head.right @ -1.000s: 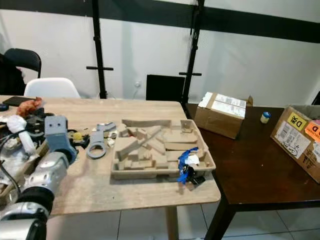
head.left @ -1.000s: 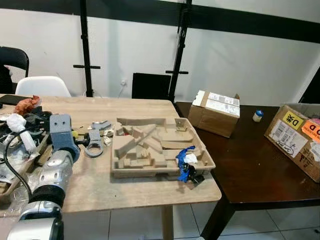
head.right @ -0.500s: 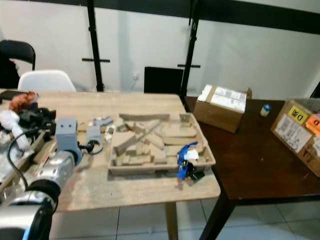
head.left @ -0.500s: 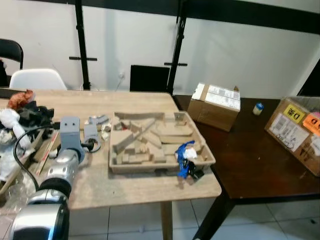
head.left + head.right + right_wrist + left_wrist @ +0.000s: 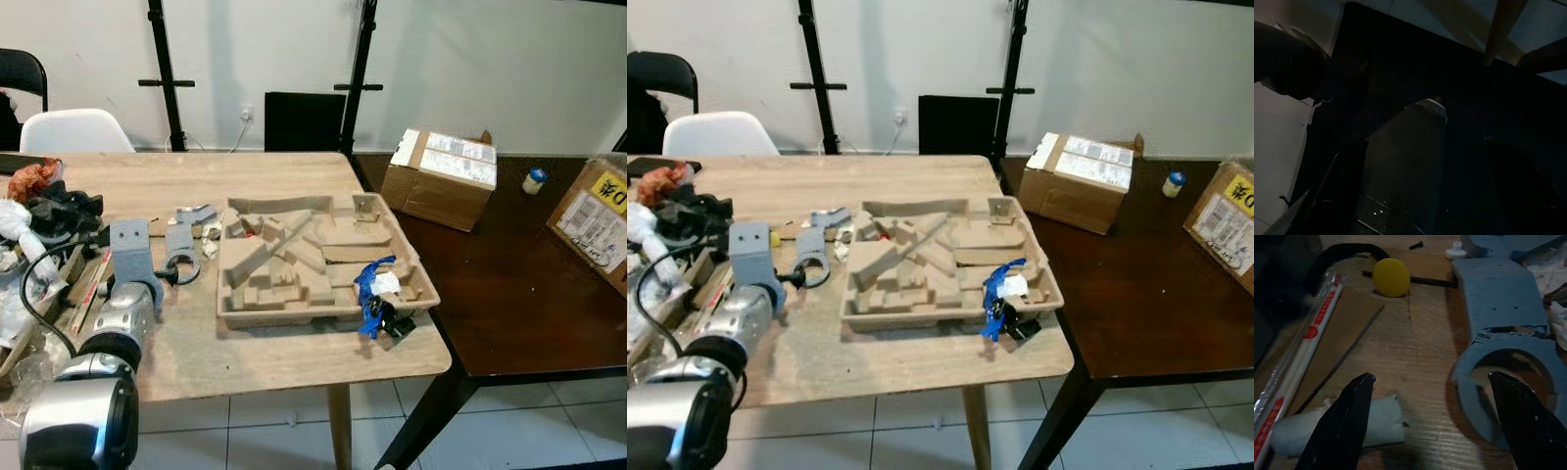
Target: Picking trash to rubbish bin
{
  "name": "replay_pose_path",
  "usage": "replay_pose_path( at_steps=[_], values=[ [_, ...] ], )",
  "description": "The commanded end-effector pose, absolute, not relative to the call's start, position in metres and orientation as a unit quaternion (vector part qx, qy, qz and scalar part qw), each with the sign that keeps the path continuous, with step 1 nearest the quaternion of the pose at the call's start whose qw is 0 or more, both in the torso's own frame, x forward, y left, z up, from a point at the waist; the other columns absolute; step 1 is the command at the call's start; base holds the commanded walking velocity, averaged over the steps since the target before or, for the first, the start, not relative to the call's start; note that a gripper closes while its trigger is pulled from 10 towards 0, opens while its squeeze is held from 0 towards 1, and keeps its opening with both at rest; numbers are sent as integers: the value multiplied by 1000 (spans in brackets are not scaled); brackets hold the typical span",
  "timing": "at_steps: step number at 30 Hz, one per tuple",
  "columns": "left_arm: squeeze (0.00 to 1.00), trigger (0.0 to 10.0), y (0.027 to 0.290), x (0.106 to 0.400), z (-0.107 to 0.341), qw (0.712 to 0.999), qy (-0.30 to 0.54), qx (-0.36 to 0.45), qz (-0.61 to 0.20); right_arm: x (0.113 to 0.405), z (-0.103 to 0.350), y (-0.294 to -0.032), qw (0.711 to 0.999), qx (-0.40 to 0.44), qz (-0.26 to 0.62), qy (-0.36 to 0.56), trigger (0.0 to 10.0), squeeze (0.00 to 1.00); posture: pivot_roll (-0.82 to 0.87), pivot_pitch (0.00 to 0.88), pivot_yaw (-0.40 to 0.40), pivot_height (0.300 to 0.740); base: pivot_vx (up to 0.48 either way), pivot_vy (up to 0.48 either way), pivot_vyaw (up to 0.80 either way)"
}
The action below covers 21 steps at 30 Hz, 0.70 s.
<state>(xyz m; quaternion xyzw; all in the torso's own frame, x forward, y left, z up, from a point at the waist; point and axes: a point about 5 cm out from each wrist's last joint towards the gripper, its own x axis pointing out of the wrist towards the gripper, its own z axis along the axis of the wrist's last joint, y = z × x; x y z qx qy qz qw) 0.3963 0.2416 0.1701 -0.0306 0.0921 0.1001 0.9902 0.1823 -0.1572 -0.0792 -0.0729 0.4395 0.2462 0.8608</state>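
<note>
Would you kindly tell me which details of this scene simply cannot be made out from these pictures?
- Right gripper: the right wrist view is too dark to show its fingers.
- Brown cardboard box with yellow label: cut off by the right edge of the left eye view.
- Blue crumpled wrapper at the moulded pulp tray: too small to identify.
- Pile of clutter: cut off by the left edge.
- Left gripper: open above the table, holding nothing.
</note>
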Motion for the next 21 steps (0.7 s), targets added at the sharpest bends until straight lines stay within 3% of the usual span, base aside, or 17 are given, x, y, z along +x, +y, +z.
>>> replay_pose_path(
  at_steps=[1,7,9,10,11,12,21],
  values=[
    [0,10000,237,394,158,987,128,-24,89,165,-88,-159,848,-63,241,467,10000,0,107,202,-26,740,0,0,0],
    [0,10000,233,389,139,979,191,26,68,163,-89,-159,847,-63,240,470,10000,0,105,201,-27,740,0,0,0],
    [0,6392,235,383,129,971,226,38,65,164,-88,-161,846,-67,239,472,10000,0,107,198,-32,740,0,0,0],
    [0,6392,235,383,129,971,226,38,65,164,-88,-161,846,-67,239,472,10000,0,107,198,-32,740,0,0,0],
    [0,2039,240,381,127,968,237,41,77,164,-88,-161,846,-68,239,472,10000,0,109,197,-34,740,0,0,0],
    [0,0,242,380,126,967,239,40,83,165,-88,-162,846,-68,238,472,10000,0,110,196,-34,740,0,0,0],
    [0,0,249,380,130,967,236,30,95,167,-87,-162,846,-71,239,472,10000,0,118,192,-40,740,0,0,0]
  ],
)
